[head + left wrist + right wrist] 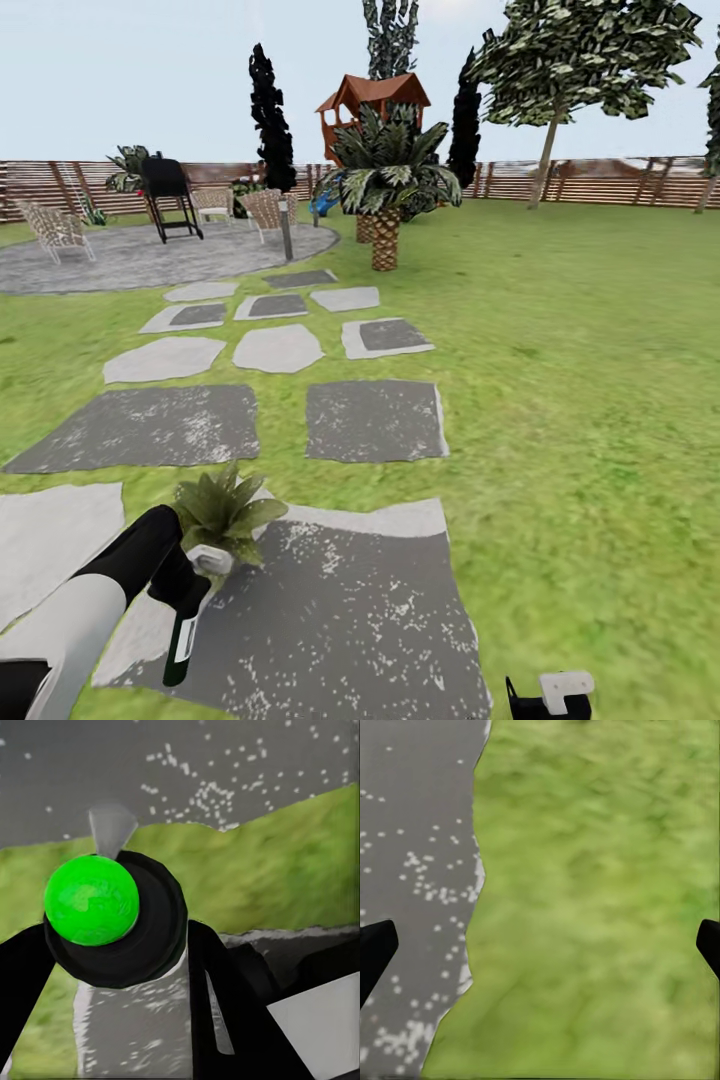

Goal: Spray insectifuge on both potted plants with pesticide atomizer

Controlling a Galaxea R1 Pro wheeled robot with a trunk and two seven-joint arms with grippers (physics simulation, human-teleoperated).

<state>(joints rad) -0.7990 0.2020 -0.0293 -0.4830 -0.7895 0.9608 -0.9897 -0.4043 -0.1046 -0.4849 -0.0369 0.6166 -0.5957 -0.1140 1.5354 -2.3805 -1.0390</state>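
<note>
I've got the atomizer (185, 620) clamped in my left gripper (190, 585), bottle hanging down and its pale head up by the potted plant (222, 512). I hold it this close, nozzle end just beside the leaves, b/c the spray has to land on the rosette, not on the big speckled stepping stone (340, 610) the plant stands on. The plant sits at that stone's far-left corner; my arm comes in from the near-left side of the same stone. I see one potted plant; where the 2nd stands I can't tell.

My right gripper (550, 698) hangs low off the stone's near-right corner, over the lawn (580, 420), doing nothing. It's parked there to keep clear, I'd say.

The head view gives the layout but not my grip. The left wrist view (112, 937) does: black fingers (225, 1020) either side of the bottle's dark body w/ its bright green round end (91, 900). The right wrist view shows finger tips (375, 952) wide apart, w/ the stone's edge and grass (600, 907) between.
</note>
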